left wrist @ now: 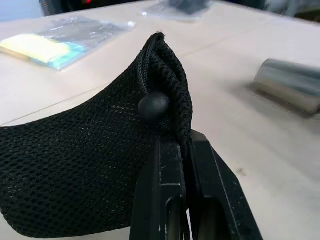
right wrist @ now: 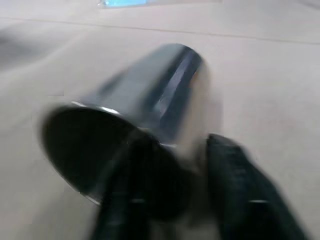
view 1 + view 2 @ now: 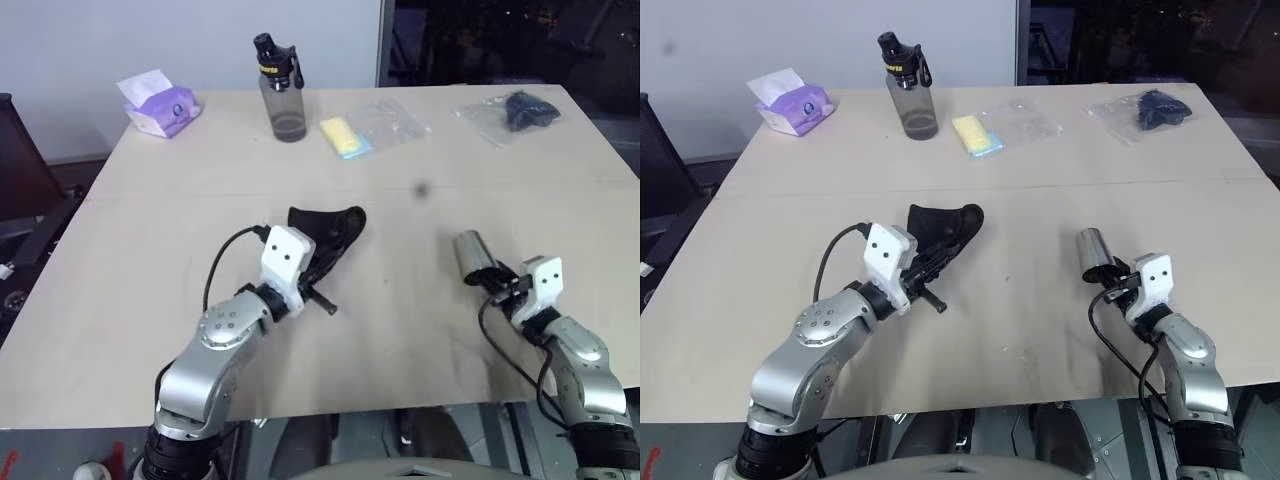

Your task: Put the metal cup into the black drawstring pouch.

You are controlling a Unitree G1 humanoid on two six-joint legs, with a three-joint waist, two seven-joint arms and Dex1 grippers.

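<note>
Only the left gripper is clamped shut: left gripper [image 1: 187,150] pinches the pouch [image 3: 325,235] rim mid-tabletop, lifting its mouth; right gripper [image 3: 497,278] is closing on the cup [image 3: 472,255] rim near the right edge, presumably for insertion.

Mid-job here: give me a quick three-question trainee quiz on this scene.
1. The left gripper is shut on: A) bottle, B) pouch, C) tissue box?
2. True or false: the cup stands upright.
3. Fill in: one right gripper finger sits inside the cup's ____.
Key: 1 B; 2 false, it lies on its side; 3 mouth.
</note>
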